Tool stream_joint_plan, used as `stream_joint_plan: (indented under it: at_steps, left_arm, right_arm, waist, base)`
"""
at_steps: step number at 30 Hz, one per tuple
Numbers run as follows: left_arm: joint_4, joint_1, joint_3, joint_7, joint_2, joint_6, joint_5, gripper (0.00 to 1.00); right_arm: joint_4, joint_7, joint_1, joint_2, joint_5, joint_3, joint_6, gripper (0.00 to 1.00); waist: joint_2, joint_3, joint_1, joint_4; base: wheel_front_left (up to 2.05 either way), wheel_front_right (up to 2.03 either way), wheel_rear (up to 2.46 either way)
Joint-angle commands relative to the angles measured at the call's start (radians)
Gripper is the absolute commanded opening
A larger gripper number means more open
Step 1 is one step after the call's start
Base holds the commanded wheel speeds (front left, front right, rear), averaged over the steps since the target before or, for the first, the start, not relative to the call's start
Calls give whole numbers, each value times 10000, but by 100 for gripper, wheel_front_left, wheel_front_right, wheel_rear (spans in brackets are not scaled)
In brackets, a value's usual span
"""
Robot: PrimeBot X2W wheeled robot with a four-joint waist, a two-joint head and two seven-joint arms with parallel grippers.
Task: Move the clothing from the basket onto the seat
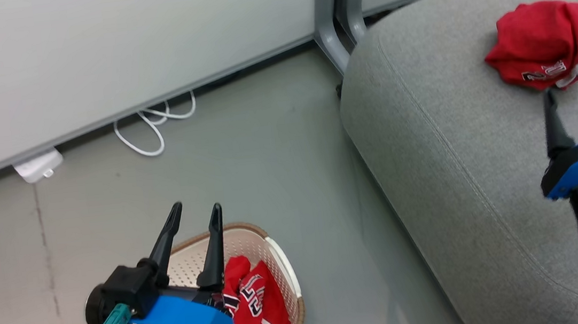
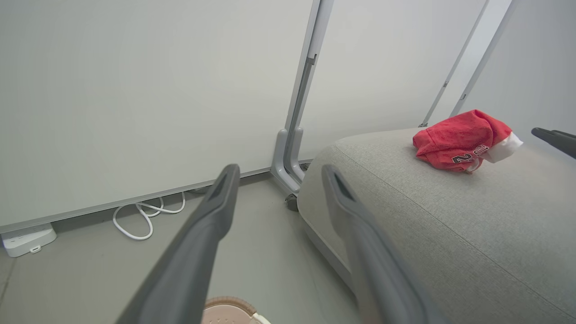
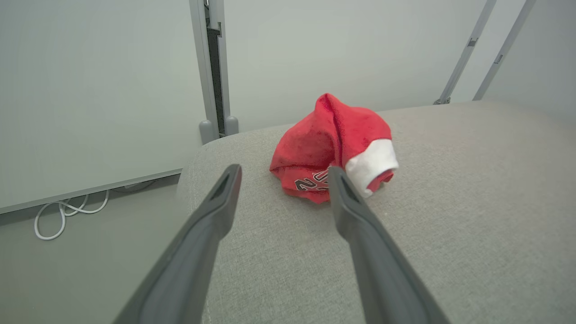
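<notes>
A crumpled red jersey (image 1: 550,43) with a white panel lies on the light-grey seat (image 1: 469,137); it also appears as a red bundle (image 3: 330,150) in the right wrist view and a jersey heap (image 2: 459,139) in the left wrist view. My right gripper (image 1: 570,92) stands open just short of it, nothing between its fingers. More red clothing (image 1: 250,305) with black-and-white numbers lies in the cream perforated basket (image 1: 278,260) on the floor at lower left. My left gripper (image 1: 197,210) hangs open above the basket, empty.
A pale partition wall runs along the back with grey feet (image 1: 336,28) beside the seat. A white cable loop (image 1: 156,127) and a white power strip (image 1: 37,166) lie on the grey floor at the wall's base.
</notes>
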Motion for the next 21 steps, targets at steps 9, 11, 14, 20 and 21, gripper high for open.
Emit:
stream_joint_plan:
  at_steps: [9,11,14,20,21]
  left_arm:
    - [198,952,888,-48,-326,-22,74,100]
    - [246,1174,1063,-48,-388,-22,92,100]
    - [308,1429,1279,-48,-471,-23,116,100]
    - [434,1765,1863,-48,-496,-24,218,100]
    - [438,1814,1955,-48,-504,-24,246,100]
  right_arm:
    - [-2318,533,2072,684,-30,785,1,100]
    - [-2890,677,2553,804,-64,925,1,100]
    - [-3710,890,3257,914,-297,1252,1,100]
    - [-4912,1186,4344,1231,-226,1826,1,100]
    - [-5032,1224,4486,1289,-186,1878,1,100]
  waist:
    - [-1,-1380,2,822]
    - [-1,-1573,2,975]
    - [-1,-1820,2,1196]
    - [-1,-2043,2,1546]
    - [-1,-2071,2,1598]
  base:
    - [0,0,0]
    - [0,0,0]
    - [0,0,0]
    - [0,0,0]
    - [0,0,0]
